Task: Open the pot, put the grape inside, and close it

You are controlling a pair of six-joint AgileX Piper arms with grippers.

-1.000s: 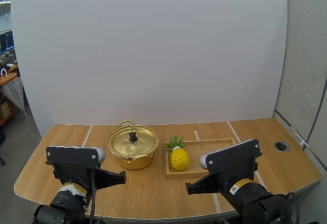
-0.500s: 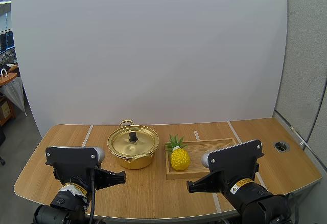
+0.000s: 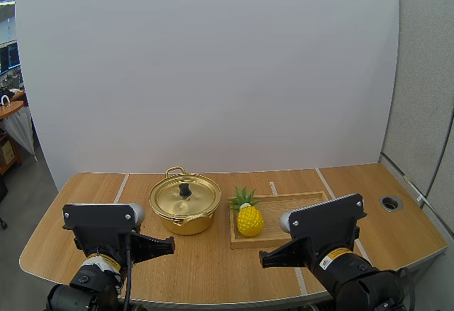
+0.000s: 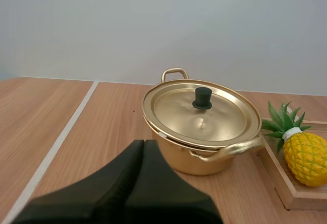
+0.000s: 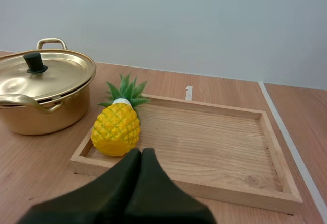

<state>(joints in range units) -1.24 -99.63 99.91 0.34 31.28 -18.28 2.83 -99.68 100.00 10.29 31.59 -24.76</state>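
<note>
Black fingers of the left gripper (image 4: 144, 143) lie pressed together as one wedge, holding nothing, on the near side of the gold pot (image 4: 204, 158). Closed and empty too, the right gripper (image 5: 141, 151) sits nearer than the pot, off to its right. On the pot: lid (image 4: 176, 112), black knob (image 4: 202, 97) up. Just right of the pot, wooden tray (image 5: 214, 132); yellow pineapple (image 5: 116, 129) sits on the tray's end nearest the pot.

Seen from my console: a shiny gold pot (image 3: 184, 210) with a black knob (image 3: 184, 189); a yellow, diamond-patterned pineapple (image 3: 249, 221) topped with green leaves (white collar between). Tray (image 3: 298, 203) of pale wood grain; tabletop (image 3: 92, 190) warmer brown, crossed by pale stripes. My left claw (image 4: 143, 144) and right claw (image 5: 141, 152): matte black.
</note>
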